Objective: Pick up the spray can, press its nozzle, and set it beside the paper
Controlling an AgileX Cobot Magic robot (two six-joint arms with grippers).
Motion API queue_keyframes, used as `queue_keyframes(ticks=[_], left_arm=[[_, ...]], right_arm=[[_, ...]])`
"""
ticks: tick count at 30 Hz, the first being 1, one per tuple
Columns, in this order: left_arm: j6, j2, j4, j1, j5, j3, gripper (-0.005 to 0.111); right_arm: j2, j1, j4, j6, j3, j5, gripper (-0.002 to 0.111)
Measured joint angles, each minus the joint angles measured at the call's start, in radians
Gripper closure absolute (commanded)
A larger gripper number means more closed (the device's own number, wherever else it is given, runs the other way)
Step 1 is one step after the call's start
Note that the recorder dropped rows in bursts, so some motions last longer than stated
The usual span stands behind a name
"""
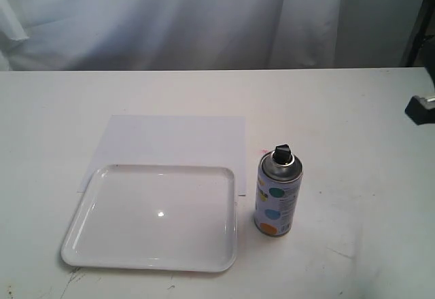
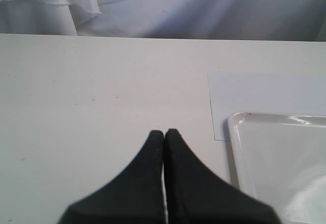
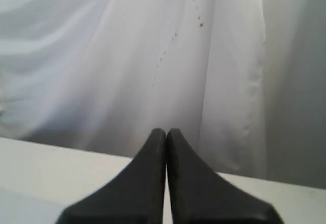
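Observation:
The spray can (image 1: 278, 191) stands upright on the white table, just right of the tray and the paper's right edge, its black nozzle (image 1: 281, 153) on the silver dome. The white paper (image 1: 173, 139) lies flat, its near part under the tray; its corner also shows in the left wrist view (image 2: 265, 94). My left gripper (image 2: 164, 131) is shut and empty, above bare table left of the paper; it is out of the exterior view. My right gripper (image 3: 166, 130) is shut and empty, facing the curtain. Only a dark part of the right arm (image 1: 422, 107) shows at the right edge.
A glossy white tray (image 1: 81, 207) with a raised rim lies over the paper's near part, seen also in the left wrist view (image 2: 235, 142). A white curtain (image 1: 204, 13) hangs behind the table's far edge.

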Motion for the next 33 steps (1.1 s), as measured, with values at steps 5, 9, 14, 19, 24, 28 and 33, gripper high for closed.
queue_keyframes(ticks=[5,9,14,19,24,28,33], left_arm=[[0.0,0.0,0.0,0.0,0.0,0.0,0.107],[0.0,0.0,0.0,0.0,0.0,0.0,0.107],[0.0,0.0,0.0,0.0,0.0,0.0,0.107],[0.0,0.0,0.0,0.0,0.0,0.0,0.107],[0.0,0.0,0.0,0.0,0.0,0.0,0.107],[0.0,0.0,0.0,0.0,0.0,0.0,0.107],[0.0,0.0,0.0,0.0,0.0,0.0,0.107]], right_arm=[[0.088,0.0,-0.023,0.0,0.036,-0.026,0.108],[0.148,0.0,-0.087,0.0,0.063,-0.032,0.108],[0.223,0.0,-0.187,-0.02,0.098,-0.037,0.108],[0.297,0.0,-0.207,-0.067,0.128,-0.031,0.108],[0.357,0.0,-0.238,-0.094,0.132,-0.014,0.108],[0.377,0.0,-0.273,-0.105,0.132,0.012,0.108],[0.379,0.0,-0.304,-0.078,0.132,-0.001,0.108]])
